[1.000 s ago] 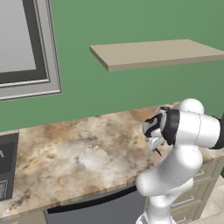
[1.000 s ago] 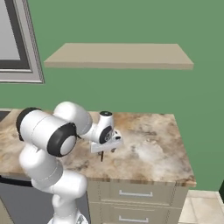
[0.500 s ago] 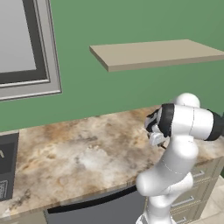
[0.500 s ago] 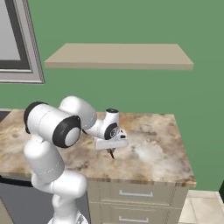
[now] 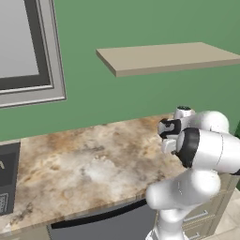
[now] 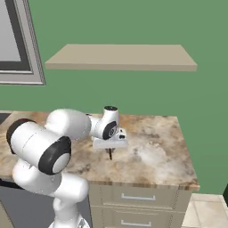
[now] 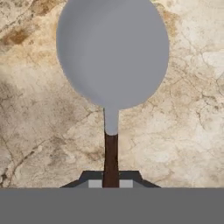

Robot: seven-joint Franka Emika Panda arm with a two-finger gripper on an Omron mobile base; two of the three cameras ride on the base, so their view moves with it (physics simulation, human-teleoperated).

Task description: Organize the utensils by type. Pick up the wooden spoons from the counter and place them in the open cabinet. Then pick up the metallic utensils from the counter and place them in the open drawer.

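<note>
In the hand view, a metallic utensil [image 7: 113, 52] with a round grey head and a thin dark handle points away from me over the marbled counter [image 7: 188, 131]. My gripper [image 7: 111, 183] is shut on the end of that handle. In the right base view, the gripper [image 6: 110, 152] hangs just above the counter [image 6: 156, 156], near its middle. In the left base view, my hand [image 5: 169, 133] sits over the counter's right part [image 5: 93, 164], and the arm hides the fingertips.
A bare tan wall shelf [image 6: 120, 55] hangs above the counter. Beige drawer fronts with silver handles [image 6: 138, 196] are shut below it. A dark appliance [image 5: 7, 187] borders the counter's left end. The counter ends at the right [image 6: 189, 164].
The jaws have gone from open to shut on the utensil's handle. The arm's elbow has shifted while the hand stayed over the same part of the counter.
</note>
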